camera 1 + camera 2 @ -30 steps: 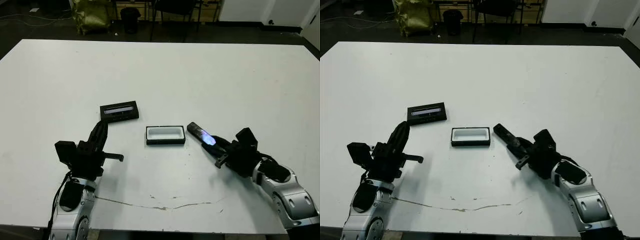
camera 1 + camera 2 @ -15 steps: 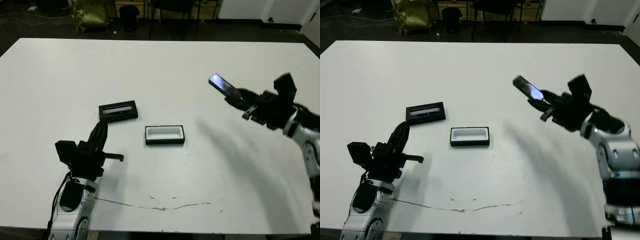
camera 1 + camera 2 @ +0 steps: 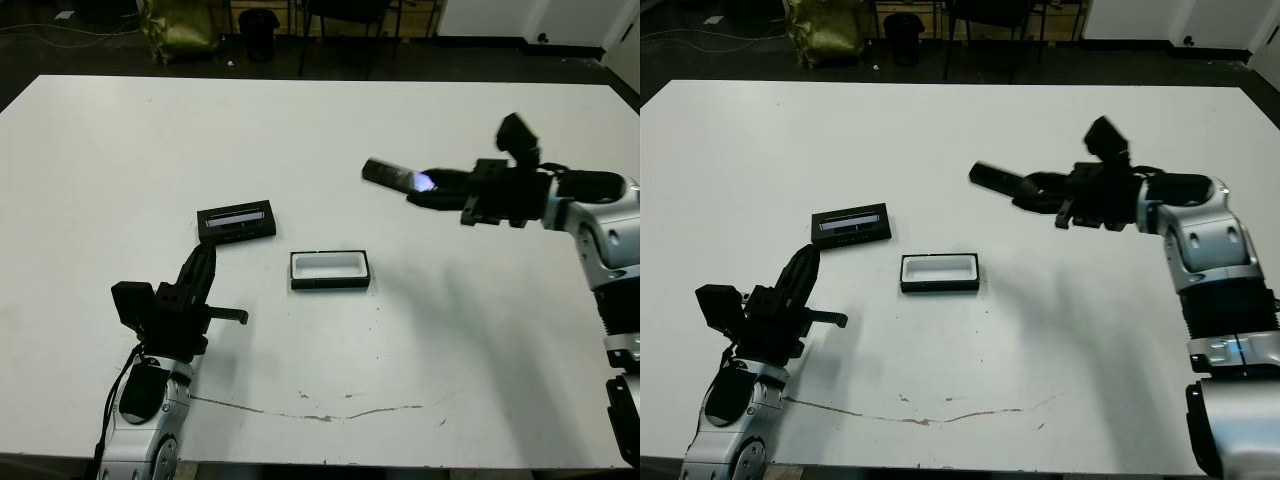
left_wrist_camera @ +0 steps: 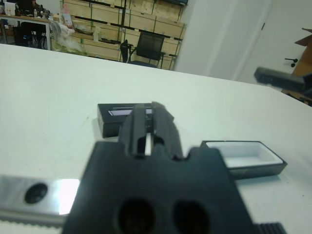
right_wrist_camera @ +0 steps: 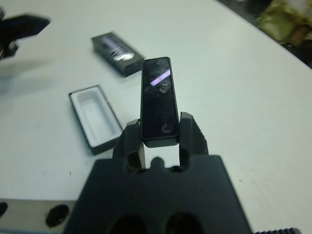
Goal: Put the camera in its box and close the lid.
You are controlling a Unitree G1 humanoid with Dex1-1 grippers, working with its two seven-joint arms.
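The left gripper is resting low near the table's front edge, fingers pressed together; the box is lying open mid-table, the lid just beyond it to the left; the right gripper is pinching the camera in the air, beyond and right of the box.

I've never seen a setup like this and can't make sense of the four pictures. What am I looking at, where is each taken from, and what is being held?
It is a humanoid robot with two arms at a white table. Two pictures come from cameras on its head, looking down; the other two from cameras on each wrist, looking along the fingers. On the table lie an open box with white lining and, beside it and apart, its lid. The right gripper holds a slim black camera in the air, above the table. The left gripper, shut and holding nothing, rests near the lid.
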